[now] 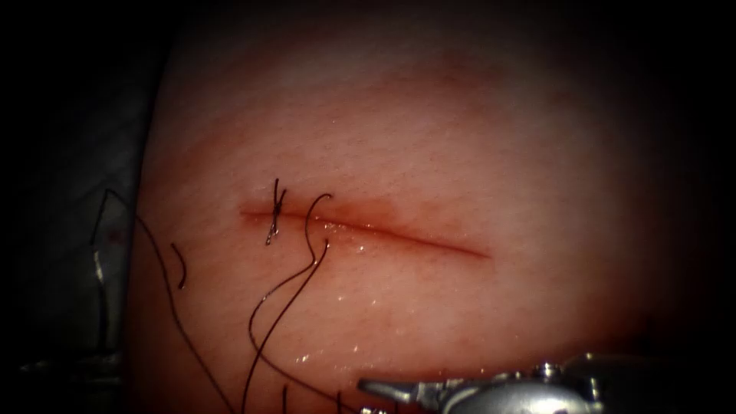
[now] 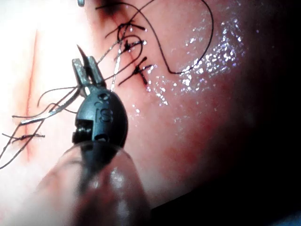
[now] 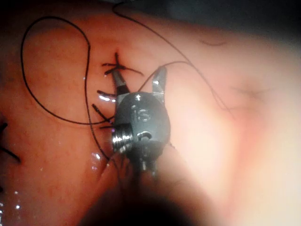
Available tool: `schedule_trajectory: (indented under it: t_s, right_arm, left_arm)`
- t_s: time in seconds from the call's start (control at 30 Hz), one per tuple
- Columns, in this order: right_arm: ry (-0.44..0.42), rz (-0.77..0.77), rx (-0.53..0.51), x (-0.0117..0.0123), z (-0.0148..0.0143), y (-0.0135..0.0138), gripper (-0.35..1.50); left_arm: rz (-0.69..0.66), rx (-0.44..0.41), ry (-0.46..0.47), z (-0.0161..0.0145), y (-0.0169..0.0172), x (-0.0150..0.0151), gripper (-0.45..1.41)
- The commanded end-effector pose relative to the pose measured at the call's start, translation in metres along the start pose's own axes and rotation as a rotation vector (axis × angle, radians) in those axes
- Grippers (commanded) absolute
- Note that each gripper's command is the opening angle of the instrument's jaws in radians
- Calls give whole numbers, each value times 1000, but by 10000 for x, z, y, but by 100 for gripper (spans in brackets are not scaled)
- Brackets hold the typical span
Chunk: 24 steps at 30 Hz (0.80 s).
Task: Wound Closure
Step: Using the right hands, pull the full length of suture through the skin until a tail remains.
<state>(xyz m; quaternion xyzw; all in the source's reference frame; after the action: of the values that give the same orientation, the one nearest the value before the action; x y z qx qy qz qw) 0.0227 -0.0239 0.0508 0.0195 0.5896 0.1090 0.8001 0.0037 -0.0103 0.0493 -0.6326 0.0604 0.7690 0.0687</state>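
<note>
The tissue (image 1: 460,153) bears a thin cut (image 1: 414,236) with one tied knot (image 1: 274,215) near its left end. Dark thread (image 1: 295,287) trails from the cut toward the front edge. My left tool (image 1: 98,264) sits far left of the cut, off the tissue's edge. Its jaws (image 2: 87,66) are shut on the needle (image 2: 81,52) near the pointed end, and the needle is out of the tissue. My right tool (image 1: 368,386) lies low in front of the cut. In the right wrist view its jaws (image 3: 140,84) stand open and hold nothing, with thread passing close by.
Cut thread ends stick out at the knot (image 3: 115,68). A short curved piece of thread (image 1: 180,268) lies left of the trailing strands. Wet glints (image 1: 360,245) dot the tissue in front of the cut. Dark surroundings border the tissue on the left.
</note>
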Motion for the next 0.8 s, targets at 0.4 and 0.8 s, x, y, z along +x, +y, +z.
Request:
schedule_trajectory:
  t_s: [0.4,0.8]
  right_arm:
    - [-99,-83,-89,-76,69,67,131]
    - [-160,-110,-113,-140,131,103,133]
  left_arm:
    - [3,10,-8,15,7,-7,-45]
    - [6,8,2,19,10,-7,-45]
